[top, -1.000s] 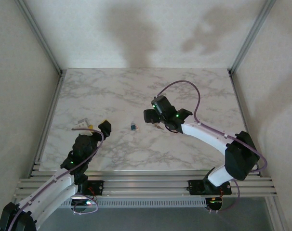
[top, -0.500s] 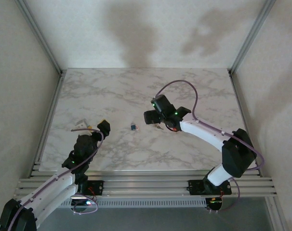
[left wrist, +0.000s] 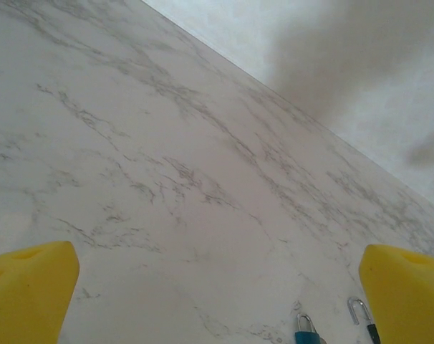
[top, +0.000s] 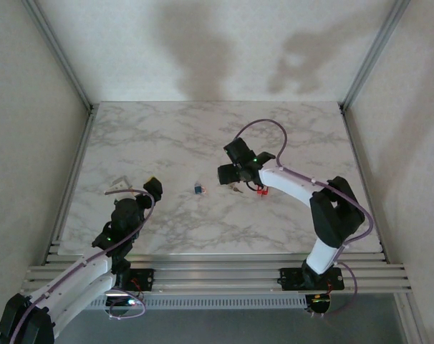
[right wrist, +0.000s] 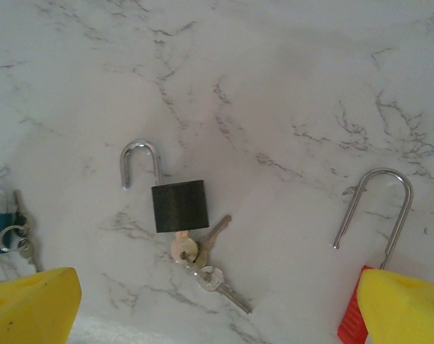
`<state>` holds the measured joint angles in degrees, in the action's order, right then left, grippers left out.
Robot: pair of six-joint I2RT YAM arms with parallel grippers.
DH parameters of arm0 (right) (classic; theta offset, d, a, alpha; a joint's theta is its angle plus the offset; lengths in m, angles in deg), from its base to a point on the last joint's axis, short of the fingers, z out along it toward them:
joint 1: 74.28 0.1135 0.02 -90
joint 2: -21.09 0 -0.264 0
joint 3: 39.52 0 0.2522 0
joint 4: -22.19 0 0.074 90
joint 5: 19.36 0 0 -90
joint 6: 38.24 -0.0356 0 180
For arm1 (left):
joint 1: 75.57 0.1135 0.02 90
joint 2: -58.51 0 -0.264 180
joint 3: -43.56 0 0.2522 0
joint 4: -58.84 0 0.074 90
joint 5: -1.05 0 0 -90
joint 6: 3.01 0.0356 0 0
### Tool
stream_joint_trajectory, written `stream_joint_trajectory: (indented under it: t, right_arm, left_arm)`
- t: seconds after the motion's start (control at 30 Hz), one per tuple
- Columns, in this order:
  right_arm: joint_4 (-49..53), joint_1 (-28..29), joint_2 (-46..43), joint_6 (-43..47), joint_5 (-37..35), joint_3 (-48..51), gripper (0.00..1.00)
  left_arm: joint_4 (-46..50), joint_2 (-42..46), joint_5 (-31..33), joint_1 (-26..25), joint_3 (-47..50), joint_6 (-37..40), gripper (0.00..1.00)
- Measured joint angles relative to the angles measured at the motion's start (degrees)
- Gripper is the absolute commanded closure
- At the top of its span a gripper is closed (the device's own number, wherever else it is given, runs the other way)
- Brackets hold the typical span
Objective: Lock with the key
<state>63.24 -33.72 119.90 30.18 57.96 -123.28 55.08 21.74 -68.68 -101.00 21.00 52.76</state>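
Note:
A black padlock (right wrist: 179, 206) lies on the marble table (right wrist: 288, 86), its shackle open and a key (right wrist: 182, 247) in its base with more keys on the ring. My right gripper (right wrist: 217, 308) hovers open just above it, yellow fingertips (right wrist: 31, 304) on either side and nothing between them. From above, that gripper (top: 236, 172) stands over the keys (top: 235, 190). My left gripper (top: 137, 188) is open near the table's left front. In its wrist view the open left gripper (left wrist: 217, 301) faces bare marble.
A red padlock (right wrist: 349, 324) with a long open shackle (right wrist: 378, 211) lies right of the black one. A blue padlock (top: 198, 188) with keys lies to its left, between the two grippers; its top (left wrist: 303, 331) shows in the left wrist view.
The right arm has swung its elbow in and turned over the padlocks, uncovering the red one. The left arm has drawn back slightly. Both grippers stay open.

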Motion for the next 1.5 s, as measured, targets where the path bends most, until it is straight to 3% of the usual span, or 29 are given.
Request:
stream_joint_trajectory:
  t: [0.57, 1.5]
  right_arm:
    - [2.1, -0.1, 11.5, 2.7, 3.8, -6.3, 0.26]
    - [2.9, -1.5, 18.0, 5.0, 5.9, -10.4, 0.42]
  left_arm:
    - [1.3, -1.8, 0.4, -0.3, -1.0, 0.0, 0.00]
    - [1.5, -3.1, 0.4, -0.4, -1.3, 0.0, 0.00]
